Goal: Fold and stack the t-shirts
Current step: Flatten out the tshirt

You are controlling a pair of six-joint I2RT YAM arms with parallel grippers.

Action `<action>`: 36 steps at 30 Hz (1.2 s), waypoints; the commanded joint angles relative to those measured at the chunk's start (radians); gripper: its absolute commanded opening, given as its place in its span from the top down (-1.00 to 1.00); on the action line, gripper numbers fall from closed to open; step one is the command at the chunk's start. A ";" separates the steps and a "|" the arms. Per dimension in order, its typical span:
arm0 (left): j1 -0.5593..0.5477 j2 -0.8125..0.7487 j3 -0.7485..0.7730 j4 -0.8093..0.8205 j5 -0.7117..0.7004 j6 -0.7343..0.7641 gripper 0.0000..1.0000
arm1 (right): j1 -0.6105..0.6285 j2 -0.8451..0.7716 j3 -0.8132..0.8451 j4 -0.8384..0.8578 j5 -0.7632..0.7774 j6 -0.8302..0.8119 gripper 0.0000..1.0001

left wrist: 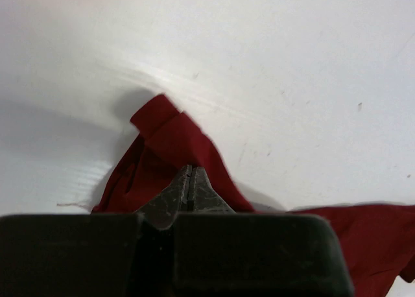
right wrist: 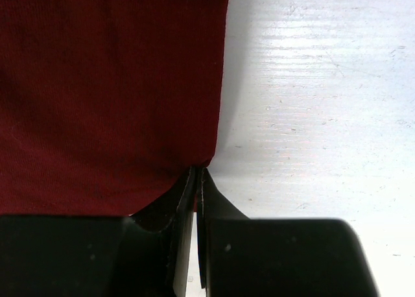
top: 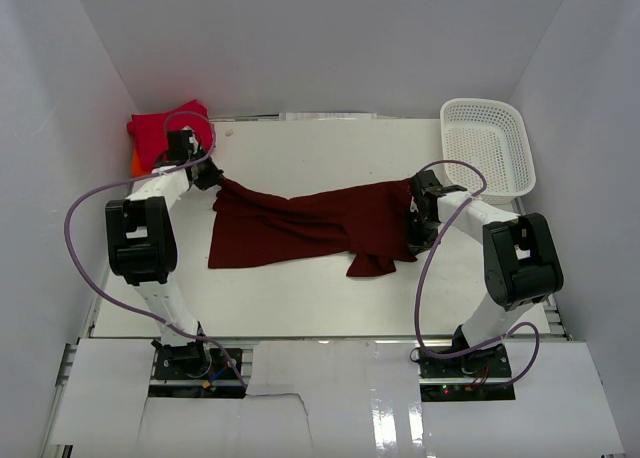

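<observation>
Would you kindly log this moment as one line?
left gripper: shut on maroon t-shirt | right gripper: shut on maroon t-shirt | red t-shirt: far-left corner

No text, label, brand mark, number or sign is being shown legibly in any of the three views.
</observation>
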 commanded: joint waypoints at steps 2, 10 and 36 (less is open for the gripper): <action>-0.013 0.009 0.105 0.032 0.006 0.006 1.00 | -0.001 -0.021 -0.018 -0.001 -0.003 -0.007 0.85; -0.036 0.127 0.226 0.049 0.032 0.018 1.00 | -0.001 -0.033 -0.029 -0.002 0.000 -0.006 0.85; -0.028 -0.201 -0.029 -0.052 0.020 -0.038 -0.05 | -0.001 -0.040 -0.042 0.005 -0.006 -0.012 0.85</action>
